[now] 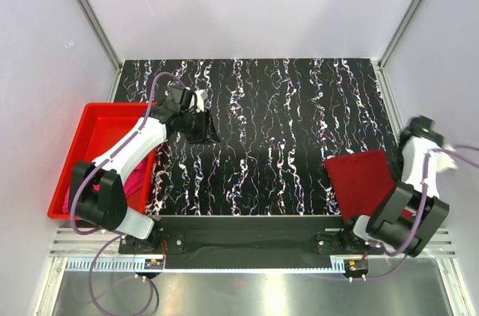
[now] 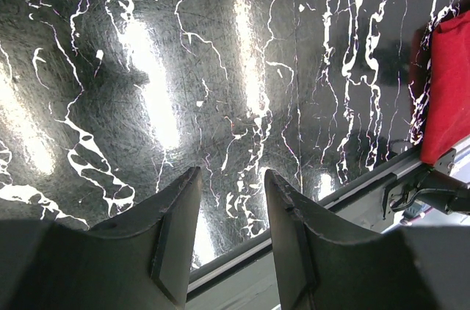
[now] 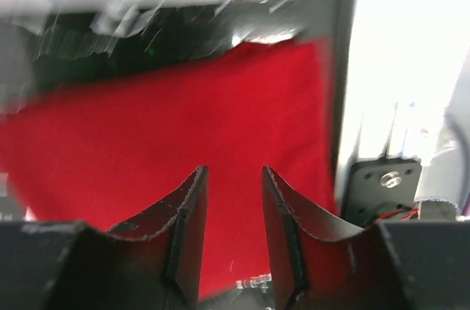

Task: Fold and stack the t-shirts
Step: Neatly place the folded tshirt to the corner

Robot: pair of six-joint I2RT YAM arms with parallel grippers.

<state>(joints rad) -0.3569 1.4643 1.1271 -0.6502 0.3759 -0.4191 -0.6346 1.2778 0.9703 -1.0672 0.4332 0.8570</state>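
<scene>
The dark crimson t-shirt lies folded flat at the table's right front edge; it also shows in the left wrist view as a dark crimson t-shirt at the far right. My right gripper hovers open just above this crimson t-shirt, nothing between its fingers; that view is blurred. The right gripper stands at the shirt's right side. The magenta pink t-shirt lies bunched in the red bin, partly hidden by the left arm. My left gripper is open and empty over the bare marbled table; its tips hold nothing.
A rigid red plastic bin stands off the table's left edge. The black marbled tabletop spans the middle. A metal rail runs along the near edge, and white walls enclose the back and sides.
</scene>
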